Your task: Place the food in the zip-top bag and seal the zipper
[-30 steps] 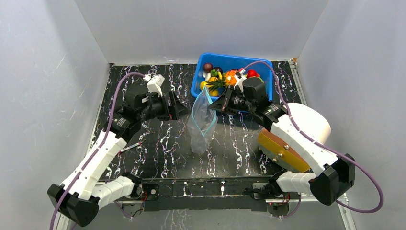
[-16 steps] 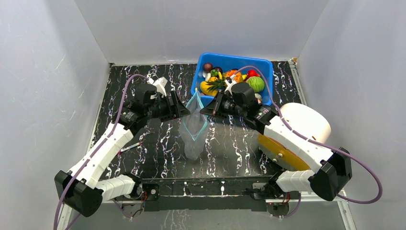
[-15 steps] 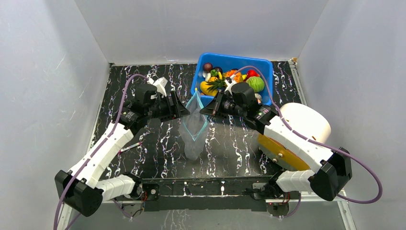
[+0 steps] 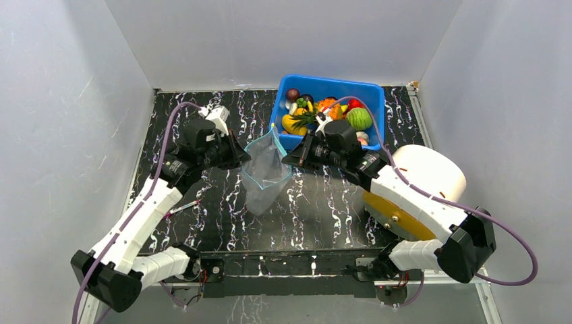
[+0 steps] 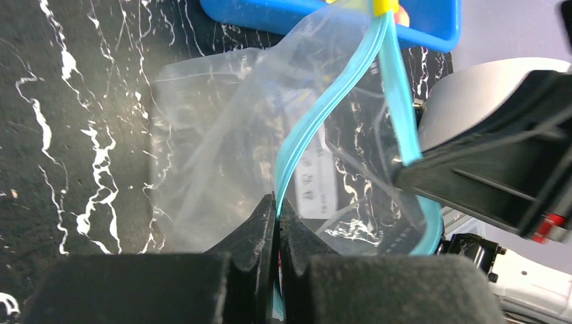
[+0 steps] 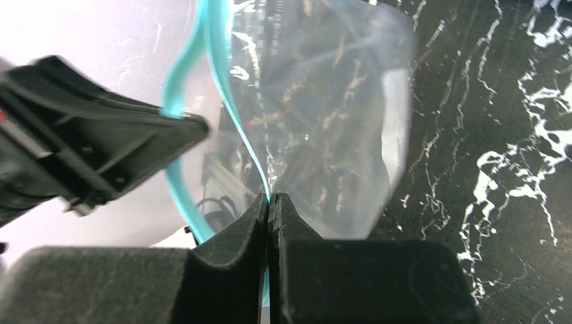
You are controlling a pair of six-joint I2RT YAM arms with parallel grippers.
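Note:
The clear zip-top bag [image 4: 264, 181] hangs between my two grippers over the black marbled table, just in front of the blue bin. Its mouth is spread open, and the teal zipper [image 4: 251, 182] outlines it. My left gripper [image 4: 241, 159] is shut on the left lip of the zipper [image 5: 317, 121], pinched at the fingertips [image 5: 277, 202]. My right gripper [image 4: 290, 160] is shut on the opposite lip [image 6: 229, 101], right at its tips [image 6: 270, 199]. The bag [image 6: 337, 101] looks empty. The food [image 4: 322, 111], including a banana, a pineapple and a green piece, lies in the bin.
The blue bin [image 4: 374, 91] stands at the back right, close behind the bag. A white cylinder [image 4: 432, 172] and a yellow-brown slab [image 4: 394, 214] sit under the right arm. A thin pen-like stick [image 4: 182, 206] lies by the left arm. Grey walls surround the table.
My left gripper went from open to shut on the bag's left lip. My right gripper and the bag shifted left, and the mouth spread wider.

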